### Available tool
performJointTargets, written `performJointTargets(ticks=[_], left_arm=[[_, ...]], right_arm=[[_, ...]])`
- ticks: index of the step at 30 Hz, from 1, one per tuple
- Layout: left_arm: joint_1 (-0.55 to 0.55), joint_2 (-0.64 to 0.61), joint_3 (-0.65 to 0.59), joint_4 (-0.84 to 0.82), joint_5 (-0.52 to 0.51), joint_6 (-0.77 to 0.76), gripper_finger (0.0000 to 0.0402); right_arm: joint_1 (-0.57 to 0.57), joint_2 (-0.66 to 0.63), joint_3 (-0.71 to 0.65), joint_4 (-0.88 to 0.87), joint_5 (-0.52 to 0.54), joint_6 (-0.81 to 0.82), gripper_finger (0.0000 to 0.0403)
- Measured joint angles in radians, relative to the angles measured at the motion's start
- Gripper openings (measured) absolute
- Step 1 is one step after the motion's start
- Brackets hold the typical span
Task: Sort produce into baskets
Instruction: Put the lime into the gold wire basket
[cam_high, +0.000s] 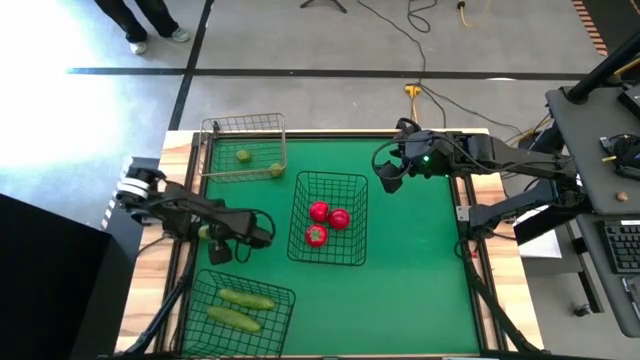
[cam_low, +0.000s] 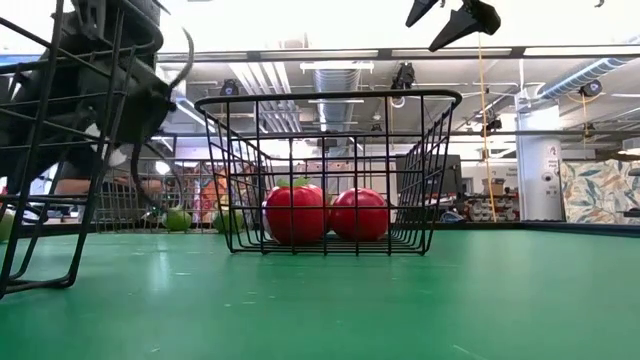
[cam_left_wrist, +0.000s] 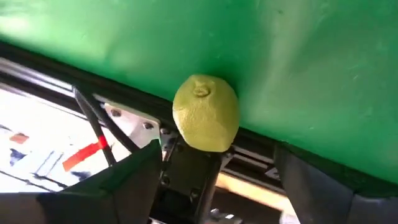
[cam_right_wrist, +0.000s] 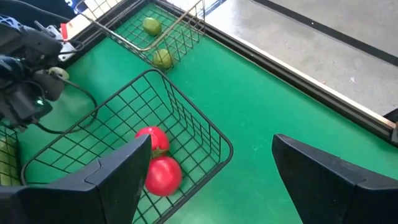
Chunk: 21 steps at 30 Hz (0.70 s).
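Step in hand: we judge the sort to be at its last item. Our left gripper (cam_high: 212, 238) is reaching for a lime (cam_left_wrist: 205, 113) with its fingers still open, low over the green bench (cam_high: 420, 260) near that arm's edge of the mat. In the left wrist view the lime sits untouched between the spread fingers, stem end showing.

Left gripper: open and starting to close on the lime, carrying nothing yet. It touches no basket.

Right gripper (cam_high: 390, 172): fingers spread wide, holding nothing, hanging over bare mat just beside the far corner of the middle basket. We take it to be waiting.

Baskets and contents, placed from the left gripper:
- Pale wire basket (cam_high: 243, 148): ahead of the gripper, towards the far edge of the bench. Holds two limes (cam_high: 243, 155), well apart from each other.
- Black basket with cucumbers (cam_high: 240, 305): just behind the gripper, at the near edge. Holds two cucumbers (cam_high: 246, 298) lying side by side.
- Middle black basket (cam_high: 330, 218): beside the gripper, towards the centre of the bench. Holds three tomatoes (cam_high: 319, 211), bunched and touching.

Next move, as we judge it: close on the lime, carry it forward over the rim of the pale wire basket, lower it inside near the two limes, and only then open the fingers. The lift must clear the wire rim; a release outside it could let the round fruit roll off the bench edge nearby.
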Motion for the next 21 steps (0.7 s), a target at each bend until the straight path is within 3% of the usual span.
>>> performJointTargets(ticks=[10,21], left_arm=[[0.002,0.158,-0.013,0.052,0.014,0.296,0.0262],[0.003,0.224,-0.096,0.129,0.079,0.314,0.0253]], right_arm=[[0.0,0.0,-0.004,0.0,0.0,0.013,0.0325],[0.001,0.0,-0.005,-0.025,0.0,0.035,0.0325]])
